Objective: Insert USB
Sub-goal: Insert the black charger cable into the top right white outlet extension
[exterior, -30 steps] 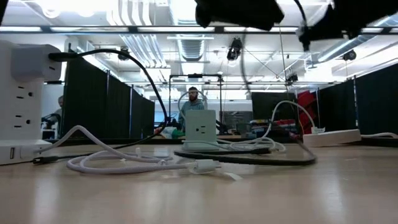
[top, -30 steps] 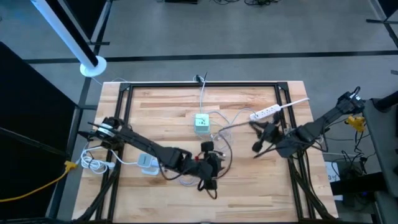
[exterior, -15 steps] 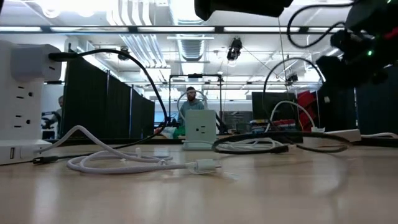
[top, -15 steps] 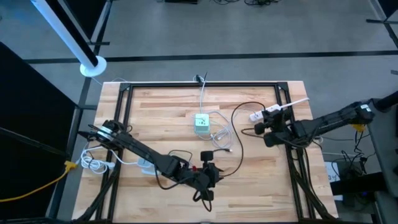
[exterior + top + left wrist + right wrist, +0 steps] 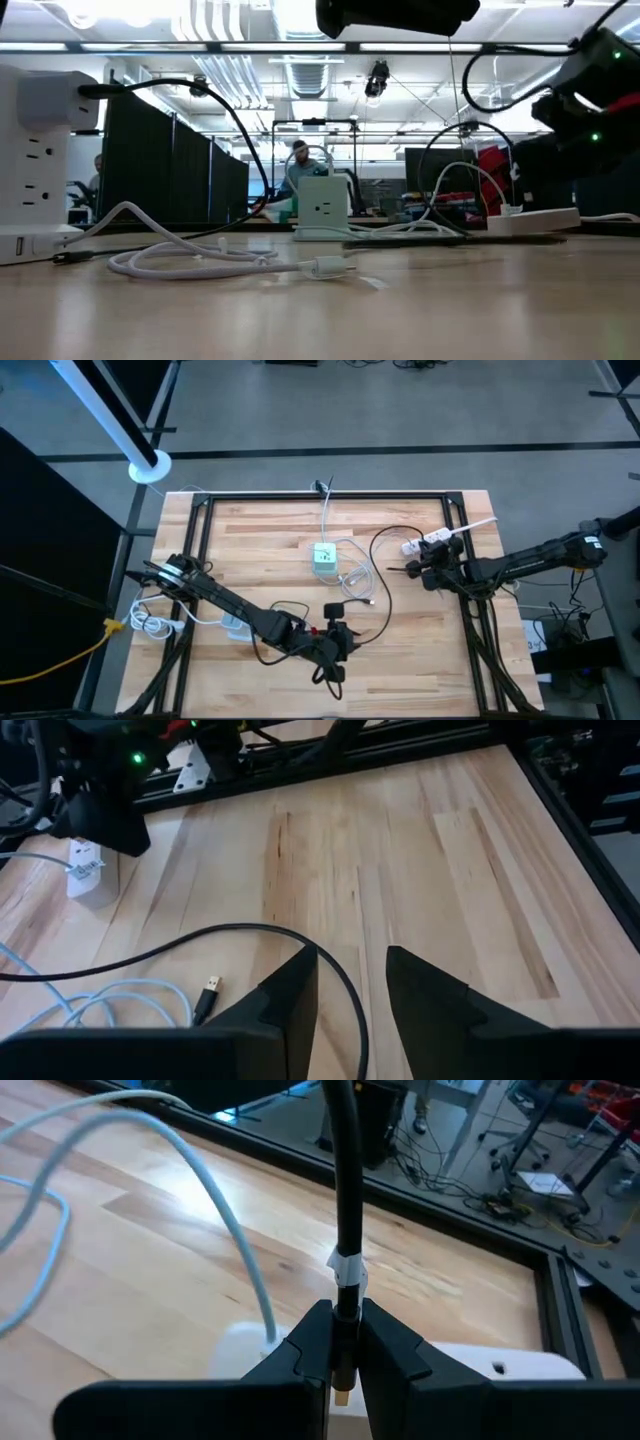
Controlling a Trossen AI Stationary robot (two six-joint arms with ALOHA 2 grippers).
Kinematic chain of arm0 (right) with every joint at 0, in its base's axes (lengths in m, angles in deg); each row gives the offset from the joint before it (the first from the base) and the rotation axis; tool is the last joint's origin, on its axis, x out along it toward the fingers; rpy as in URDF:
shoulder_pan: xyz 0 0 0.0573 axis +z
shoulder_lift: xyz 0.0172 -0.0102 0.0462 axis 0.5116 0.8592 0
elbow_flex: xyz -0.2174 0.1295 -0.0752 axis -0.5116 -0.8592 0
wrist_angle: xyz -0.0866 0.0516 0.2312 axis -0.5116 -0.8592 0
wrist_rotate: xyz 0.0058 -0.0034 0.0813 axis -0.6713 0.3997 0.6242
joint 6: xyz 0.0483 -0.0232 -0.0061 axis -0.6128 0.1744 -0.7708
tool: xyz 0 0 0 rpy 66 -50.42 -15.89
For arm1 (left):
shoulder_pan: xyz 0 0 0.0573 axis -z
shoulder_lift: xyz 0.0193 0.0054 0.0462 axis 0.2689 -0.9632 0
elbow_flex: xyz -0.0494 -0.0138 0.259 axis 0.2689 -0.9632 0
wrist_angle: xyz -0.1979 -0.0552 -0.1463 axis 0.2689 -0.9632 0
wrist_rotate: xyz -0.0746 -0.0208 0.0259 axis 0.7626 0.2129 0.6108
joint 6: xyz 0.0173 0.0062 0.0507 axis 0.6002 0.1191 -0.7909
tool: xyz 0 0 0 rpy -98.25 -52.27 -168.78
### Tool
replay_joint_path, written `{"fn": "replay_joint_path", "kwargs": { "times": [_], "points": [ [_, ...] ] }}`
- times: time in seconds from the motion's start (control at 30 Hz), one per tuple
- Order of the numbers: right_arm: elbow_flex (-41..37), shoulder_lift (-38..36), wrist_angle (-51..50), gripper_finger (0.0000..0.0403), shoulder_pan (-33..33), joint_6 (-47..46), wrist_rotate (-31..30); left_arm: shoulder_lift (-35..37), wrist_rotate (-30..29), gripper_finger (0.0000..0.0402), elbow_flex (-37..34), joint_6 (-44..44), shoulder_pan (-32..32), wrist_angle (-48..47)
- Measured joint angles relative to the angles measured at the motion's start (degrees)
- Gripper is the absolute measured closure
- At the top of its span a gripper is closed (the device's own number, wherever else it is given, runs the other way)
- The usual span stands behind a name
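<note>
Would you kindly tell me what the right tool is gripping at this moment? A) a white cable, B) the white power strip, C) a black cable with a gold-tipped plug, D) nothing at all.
C: in the right wrist view the right tool is closed on the black cable with a gold-tipped plug, just above the long white power strip.

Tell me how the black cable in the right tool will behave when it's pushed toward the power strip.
The black cable probably flops: it trails in a loose loop. Gripped near the plug by the right tool, the short tip likely stays straight above the power strip.
</note>
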Motion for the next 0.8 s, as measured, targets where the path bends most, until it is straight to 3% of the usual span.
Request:
{"fn": "replay_joint_path", "kwargs": {
  "times": [0.23,0.4,0.5,0.63,0.8],
  "points": [
    [-3.37,0.53,12.51,0.0384,-0.45,7.19,1.54,0.00,-0.01,0.0292,-0.02,-3.11,-0.93,4.82],
    [-3.60,0.43,13.82,0.0384,-0.45,7.63,2.68,0.00,-0.04,0.0292,-0.02,-7.68,-1.84,10.06],
    [-2.66,-0.14,13.95,0.0384,0.43,9.65,8.16,0.00,-0.05,0.0292,-0.02,-10.07,-2.79,11.77],
    [0.62,-0.44,14.51,0.0384,5.87,18.46,11.55,0.00,0.27,0.0292,-0.02,-9.61,-5.63,13.24],
    [6.38,-0.39,14.99,0.0384,16.71,28.10,9.10,-1.14,0.59,0.0292,-0.02,-6.54,-9.25,13.71]
  ]
}}
